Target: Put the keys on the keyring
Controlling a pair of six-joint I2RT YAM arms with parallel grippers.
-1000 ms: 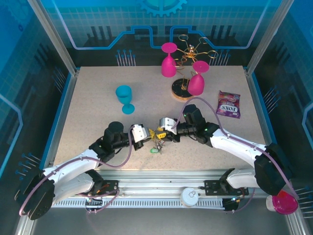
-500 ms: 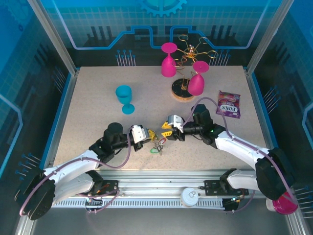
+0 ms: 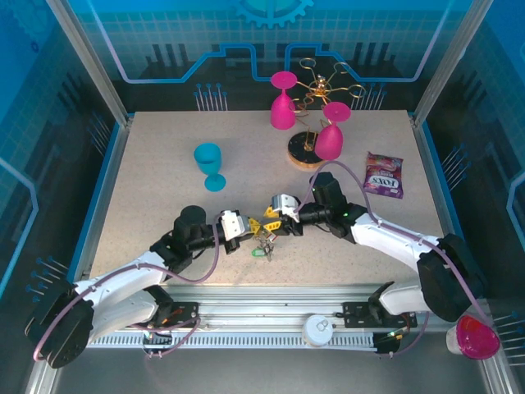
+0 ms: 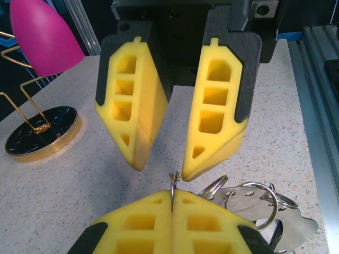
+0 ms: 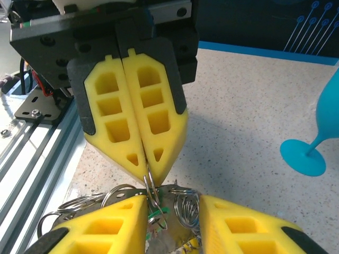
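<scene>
My left gripper (image 3: 248, 227) is shut on the edge of the keyring (image 4: 172, 181), a thin metal ring that pokes up from between its yellow fingertips (image 4: 143, 209). Below it hangs a bunch of keys (image 3: 263, 241) with smaller rings, a flat metal plate (image 4: 254, 203) and a green tag (image 3: 256, 253), well above the table. My right gripper (image 3: 269, 216) faces the left one tip to tip. It stands open, its fingers (image 5: 106, 227) straddling the keyring (image 5: 151, 182) and a coiled ring (image 5: 185, 209) without pinching either.
A blue goblet (image 3: 209, 164) stands at the back left. Two pink goblets (image 3: 283, 103) hang on a gold rack with a round base (image 3: 300, 151) behind the right arm. A candy bag (image 3: 383, 174) lies at the right. A pink cup (image 3: 476, 337) sits off the table's front right.
The right gripper drew back to the right half a second ago, then came in again and now sits closer to the left gripper, over the bunch. The left gripper has held still, shut.
</scene>
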